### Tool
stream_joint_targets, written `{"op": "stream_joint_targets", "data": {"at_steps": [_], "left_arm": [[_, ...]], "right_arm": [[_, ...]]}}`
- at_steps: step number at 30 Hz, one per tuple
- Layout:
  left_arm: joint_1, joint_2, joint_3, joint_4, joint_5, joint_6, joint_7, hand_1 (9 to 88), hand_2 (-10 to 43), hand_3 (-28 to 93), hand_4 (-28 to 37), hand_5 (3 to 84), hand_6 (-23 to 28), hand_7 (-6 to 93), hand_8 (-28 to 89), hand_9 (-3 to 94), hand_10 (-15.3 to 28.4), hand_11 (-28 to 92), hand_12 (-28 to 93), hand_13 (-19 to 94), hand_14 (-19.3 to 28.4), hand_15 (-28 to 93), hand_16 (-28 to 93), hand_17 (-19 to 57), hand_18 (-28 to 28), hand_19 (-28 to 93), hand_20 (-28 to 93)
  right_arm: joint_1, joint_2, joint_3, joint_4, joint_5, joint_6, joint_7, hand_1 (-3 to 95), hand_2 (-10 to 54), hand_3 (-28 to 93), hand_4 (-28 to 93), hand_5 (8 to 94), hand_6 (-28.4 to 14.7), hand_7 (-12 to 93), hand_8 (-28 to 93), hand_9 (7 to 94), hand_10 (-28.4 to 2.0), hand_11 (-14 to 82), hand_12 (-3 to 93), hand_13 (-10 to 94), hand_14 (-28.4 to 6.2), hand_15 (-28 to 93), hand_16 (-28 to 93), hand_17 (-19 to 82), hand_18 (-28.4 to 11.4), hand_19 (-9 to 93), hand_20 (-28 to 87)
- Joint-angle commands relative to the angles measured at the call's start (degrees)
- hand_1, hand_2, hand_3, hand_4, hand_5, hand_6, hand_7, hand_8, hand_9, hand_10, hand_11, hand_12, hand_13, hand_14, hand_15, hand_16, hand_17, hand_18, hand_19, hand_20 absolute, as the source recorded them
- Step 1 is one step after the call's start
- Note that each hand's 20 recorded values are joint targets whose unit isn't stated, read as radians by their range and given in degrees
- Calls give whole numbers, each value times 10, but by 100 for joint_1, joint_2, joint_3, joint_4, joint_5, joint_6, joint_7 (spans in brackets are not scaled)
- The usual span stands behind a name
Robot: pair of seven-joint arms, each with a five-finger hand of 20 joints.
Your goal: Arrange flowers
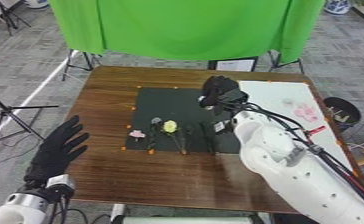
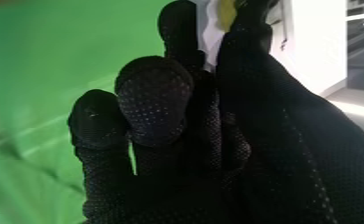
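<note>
My right hand (image 1: 218, 91) is over the dark mat's upper right part in the head view. In the right wrist view my right hand (image 2: 161, 105) has curled fingers, and a pale thing (image 2: 209, 37) with a yellow part (image 2: 225, 14) shows between its fingers and thumb; whether it is a flower is unclear. On the dark mat (image 1: 165, 100) lie a yellow flower (image 1: 170, 127), a small pink flower (image 1: 137, 134) and a greyish flower (image 1: 156, 121), with thin stems beside them. My left hand (image 1: 56, 150) is over the table's left edge, its fingers straight and spread.
A white board (image 1: 272, 100) covers the right of the brown table (image 1: 112, 102), bearing a pink thing (image 1: 305, 112). Behind the table hangs a green cloth (image 1: 187, 30). A dark bin (image 1: 342, 111) stands beyond the right edge.
</note>
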State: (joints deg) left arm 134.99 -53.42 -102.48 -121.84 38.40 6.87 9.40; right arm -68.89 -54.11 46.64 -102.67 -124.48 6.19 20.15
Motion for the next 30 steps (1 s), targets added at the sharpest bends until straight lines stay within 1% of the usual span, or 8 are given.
{"op": "stream_joint_targets", "data": {"at_steps": [1,7,15,17,20,25,28,30], "left_arm": [[94,-31,-42,-9,20,1,-30,256,-8,694,-250,236,30,172,-90,175,104,143,203,138,136,242,41,-140,213,354,106],[45,-26,-17,4,29,-20,-56,255,-10,697,-249,236,29,173,-90,175,104,142,203,138,136,244,41,-140,213,354,106],[15,-23,10,22,19,-18,-26,257,-9,696,-252,236,30,172,-90,175,103,144,203,138,136,243,41,-140,213,354,106],[-11,-16,19,40,20,-27,-24,257,-9,696,-252,236,30,172,-90,175,103,144,203,138,136,243,41,-140,213,354,106],[-2,-24,16,33,19,-21,-23,257,-9,695,-251,236,30,172,-90,175,103,144,203,138,136,243,41,-141,213,354,106],[0,-25,13,34,20,-23,-13,256,-10,696,-252,236,30,172,-90,175,104,144,203,138,136,243,41,-140,213,354,106],[15,-25,1,32,21,-25,-5,256,-10,696,-251,236,30,171,-90,175,104,144,203,138,136,243,42,-140,213,354,106],[7,-25,-3,35,20,-26,-21,256,-10,696,-250,236,30,171,-90,175,104,144,203,138,136,242,41,-140,213,354,106]], "right_arm": [[-69,-353,-337,476,-247,-254,-12,489,-95,847,-281,740,22,411,-2,918,-47,114,466,801,-37,625,325,382,-199,902,536],[-52,-560,-465,645,-410,-138,33,489,-95,846,-282,739,21,409,-2,916,-48,114,465,799,-35,626,325,382,-200,903,536],[-16,-705,-548,700,-522,-34,-34,478,-95,821,-282,735,21,410,0,910,-51,115,466,795,-35,627,326,380,-199,903,536],[-7,-704,-553,695,-548,-25,-15,453,-95,796,-282,728,18,407,3,888,-56,162,430,791,-34,628,328,376,-199,902,537],[19,-696,-561,741,-630,-40,-56,432,-95,783,-283,709,12,407,-1,860,-62,200,399,772,-38,635,328,365,-197,896,543],[-10,-656,-521,757,-647,-30,-53,404,-95,769,-283,690,8,403,4,825,-69,240,369,754,-39,643,327,354,-195,889,550],[-43,-626,-460,710,-628,-44,-53,364,-95,789,-283,677,12,380,7,796,-74,289,320,741,-43,650,326,347,-196,884,556],[-79,-622,-372,650,-562,-108,-101,327,-95,817,-283,668,17,369,-46,778,-80,324,274,727,-46,659,326,338,-198,877,564]]}}
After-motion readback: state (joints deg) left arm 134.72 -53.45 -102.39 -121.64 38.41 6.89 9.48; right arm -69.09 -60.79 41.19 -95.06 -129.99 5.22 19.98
